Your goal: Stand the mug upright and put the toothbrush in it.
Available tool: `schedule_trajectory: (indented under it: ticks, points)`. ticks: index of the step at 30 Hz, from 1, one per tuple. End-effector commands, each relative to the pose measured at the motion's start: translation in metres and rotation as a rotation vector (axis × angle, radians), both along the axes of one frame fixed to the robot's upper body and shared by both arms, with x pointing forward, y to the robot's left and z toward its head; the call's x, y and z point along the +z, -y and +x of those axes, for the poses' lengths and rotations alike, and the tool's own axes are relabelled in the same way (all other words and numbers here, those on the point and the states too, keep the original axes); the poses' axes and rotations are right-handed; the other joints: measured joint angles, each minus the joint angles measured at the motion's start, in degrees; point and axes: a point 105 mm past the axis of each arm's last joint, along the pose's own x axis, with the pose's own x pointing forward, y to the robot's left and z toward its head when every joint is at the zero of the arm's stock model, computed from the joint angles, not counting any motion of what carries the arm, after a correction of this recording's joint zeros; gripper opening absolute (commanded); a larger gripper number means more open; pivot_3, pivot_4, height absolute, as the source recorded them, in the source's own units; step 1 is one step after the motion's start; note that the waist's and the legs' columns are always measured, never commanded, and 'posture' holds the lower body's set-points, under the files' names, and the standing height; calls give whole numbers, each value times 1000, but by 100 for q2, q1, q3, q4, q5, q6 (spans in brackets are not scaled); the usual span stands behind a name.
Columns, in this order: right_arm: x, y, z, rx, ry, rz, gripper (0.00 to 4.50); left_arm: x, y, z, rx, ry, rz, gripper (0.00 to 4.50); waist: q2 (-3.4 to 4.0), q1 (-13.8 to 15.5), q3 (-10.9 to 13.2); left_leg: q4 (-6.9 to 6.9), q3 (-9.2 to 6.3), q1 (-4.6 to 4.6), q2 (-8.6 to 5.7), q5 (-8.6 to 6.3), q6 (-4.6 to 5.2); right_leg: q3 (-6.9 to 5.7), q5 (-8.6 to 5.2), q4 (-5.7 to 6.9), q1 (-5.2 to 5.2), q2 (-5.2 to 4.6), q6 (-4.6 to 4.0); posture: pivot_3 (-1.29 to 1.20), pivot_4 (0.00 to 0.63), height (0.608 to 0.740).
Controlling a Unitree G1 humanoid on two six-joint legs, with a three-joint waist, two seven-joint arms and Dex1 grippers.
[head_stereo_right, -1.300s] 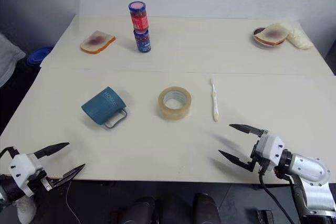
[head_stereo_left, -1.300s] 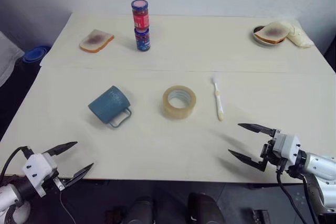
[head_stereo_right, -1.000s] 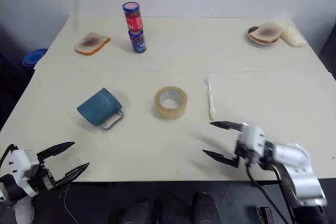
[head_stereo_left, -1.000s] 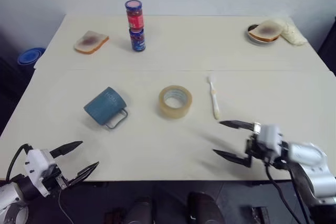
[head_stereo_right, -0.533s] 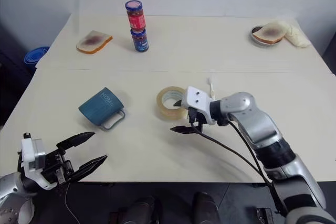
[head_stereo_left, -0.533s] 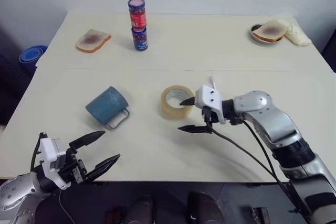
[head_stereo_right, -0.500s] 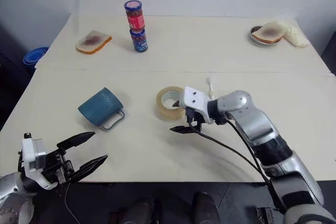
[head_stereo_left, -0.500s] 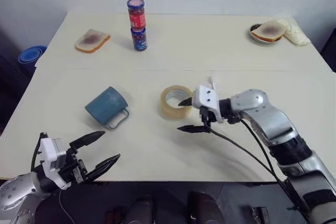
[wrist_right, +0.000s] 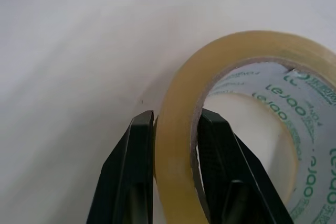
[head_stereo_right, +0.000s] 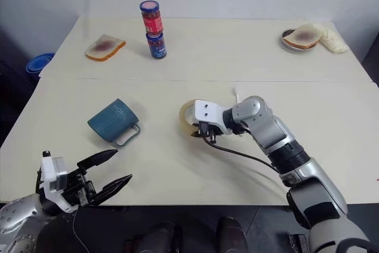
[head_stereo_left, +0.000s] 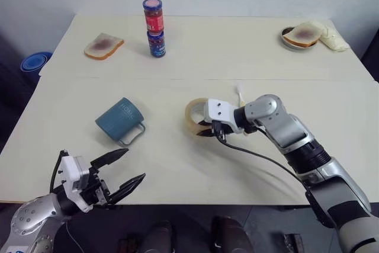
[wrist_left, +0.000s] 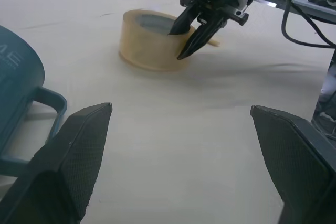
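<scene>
The teal mug (head_stereo_left: 120, 121) lies on its side at the table's left middle, its handle toward me; it also shows in the left wrist view (wrist_left: 16, 77). Of the cream toothbrush (head_stereo_left: 240, 91) I see just the head end, past my right forearm. My right gripper (head_stereo_left: 204, 130) is shut on the wall of the tape roll (head_stereo_left: 195, 112), one finger inside the ring and one outside (wrist_right: 176, 129). My left gripper (head_stereo_left: 135, 163) hangs open near the table's front edge, short of the mug, with nothing between its fingers.
Two stacked jars (head_stereo_left: 154, 28) and a slice of bread (head_stereo_left: 103, 45) stand at the back left. A plate with bread (head_stereo_left: 302, 35) sits at the back right. A blue bowl (head_stereo_left: 32, 62) lies off the table's left side.
My right arm swung left across the table, reached the tape roll and shut on its wall. My left gripper drifted a little right, still open.
</scene>
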Motion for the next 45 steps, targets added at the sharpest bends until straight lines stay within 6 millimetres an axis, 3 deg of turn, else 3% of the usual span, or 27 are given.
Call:
schedule_trajectory:
  ticks: [1,4,6,8,10,13,15,18,19,24,29,32,37,39,42,45]
  points:
    - [46,12,-10,39,43,214,791,6,6,0,-8,41,8,4500,0,2,0,0,1,-1,0,0,0,1,0,-1,0,-1,0,0,150,740]
    - [75,55,-22,16,82,368,791,5,4,4,3,45,8,4500,1,65,4,0,-9,-8,-3,-1,0,-4,0,-7,-1,-2,0,0,150,740]
    - [76,105,-13,-167,90,334,791,4,2,5,3,45,13,4500,3,123,5,0,-11,-12,-9,-1,2,-4,1,-10,0,-6,1,0,150,740]
    - [64,165,-7,-356,115,183,791,5,1,5,-12,48,14,4500,2,179,5,2,-8,-12,-15,-3,9,-2,4,-15,4,-11,5,0,150,740]
    - [54,202,-6,-456,127,89,791,6,2,5,-27,53,15,4500,0,187,5,5,-3,-12,-19,-4,17,-2,7,-26,11,-12,10,0,150,740]
    - [23,271,-7,-680,122,-29,791,9,9,6,-103,35,17,4500,1,108,5,5,19,-3,-7,-3,17,1,9,-29,12,-3,14,0,150,740]
    - [10,294,-7,-769,148,-44,791,13,15,8,-154,48,26,4500,4,42,6,4,31,0,0,3,7,2,9,-26,12,4,14,0,150,740]
    - [0,308,-8,-830,127,-6,791,22,27,10,-241,62,7,4500,39,-60,12,4,47,8,8,6,5,8,9,-20,9,5,14,0,150,740]
    - [-1,311,-8,-844,144,8,1125,25,33,10,-277,68,8,4500,38,-84,13,0,54,16,10,6,5,8,9,-16,12,4,15,0,150,740]
    - [8,314,-15,-801,196,5,2733,32,42,13,-334,100,27,4500,44,-116,16,-2,47,14,16,7,1,5,9,-13,9,5,14,0,150,740]
    - [48,283,-27,-586,286,110,4453,26,13,30,-155,138,97,4500,48,-94,17,-1,42,12,15,7,1,5,9,-15,9,4,14,0,150,740]
    - [59,242,-38,-436,299,194,4485,19,-10,33,-41,133,149,4500,48,-87,17,-1,37,12,17,6,0,3,9,-16,9,6,14,0,150,740]
    - [46,185,-52,-279,322,305,4485,6,-45,19,73,60,235,4500,27,-74,17,-2,26,11,22,2,-6,-1,9,-20,11,7,14,0,150,740]
    - [38,164,-60,-224,326,436,4485,3,-63,12,141,31,253,4500,24,-33,18,-2,26,11,15,2,-5,1,9,-19,11,0,14,0,150,740]
    - [20,140,-76,-137,332,556,4485,-7,-91,2,254,-23,282,4500,26,52,20,-2,22,12,18,1,-7,-1,9,-21,11,5,14,0,150,740]
    - [6,130,-84,-97,221,597,4485,-15,-101,-3,306,-78,314,4500,32,108,23,-2,21,10,3,0,2,4,9,-19,11,-7,14,0,150,740]
